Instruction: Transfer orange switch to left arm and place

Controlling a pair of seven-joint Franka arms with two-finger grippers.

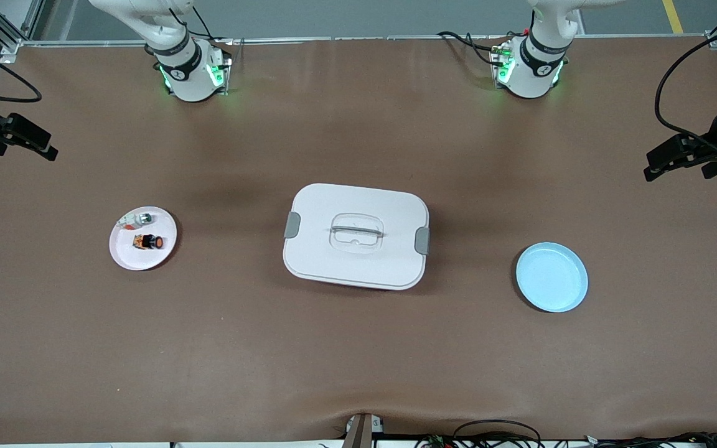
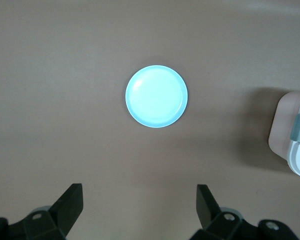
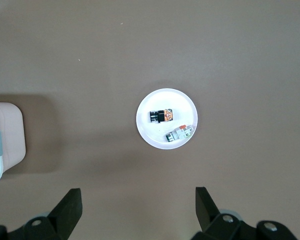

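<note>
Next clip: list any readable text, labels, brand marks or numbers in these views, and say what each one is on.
No readable text in any view.
Arm bases: a small dark round emblem on each, too small to read.
Orange switch and the silver-and-white part on the white plate: any markings too small to tell.
Box, blue plate, table: no writing visible.
</note>
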